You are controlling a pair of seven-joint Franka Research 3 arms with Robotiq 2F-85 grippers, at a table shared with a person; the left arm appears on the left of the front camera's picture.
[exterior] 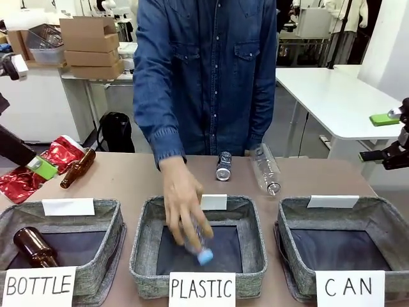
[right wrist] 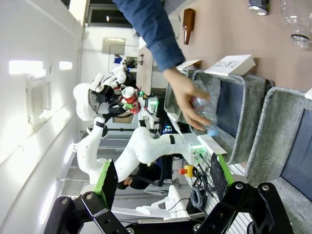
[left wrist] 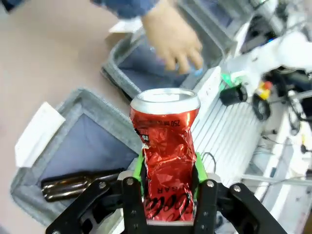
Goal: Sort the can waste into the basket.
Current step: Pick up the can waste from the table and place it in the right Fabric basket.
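Brown tabletop, three baskets. Left jaws clamp crushed red can near BOTTLE basket; CAN basket sits far right. Carrying across risks hitting person's hand in PLASTIC basket. Right jaws gape wide, empty.

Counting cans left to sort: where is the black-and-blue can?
In the front view the black-and-blue can sits on the table beyond the PLASTIC basket, left of the clear bottle.

Red can: glossy crumpled metal with a duller silver top; black-and-blue can is also shiny metal. CAN basket is rough matt grey woven cloth with a white paper sign. Plastic bottle is clear and glossy, glass bottle shiny brown, tabletop smooth and matt.
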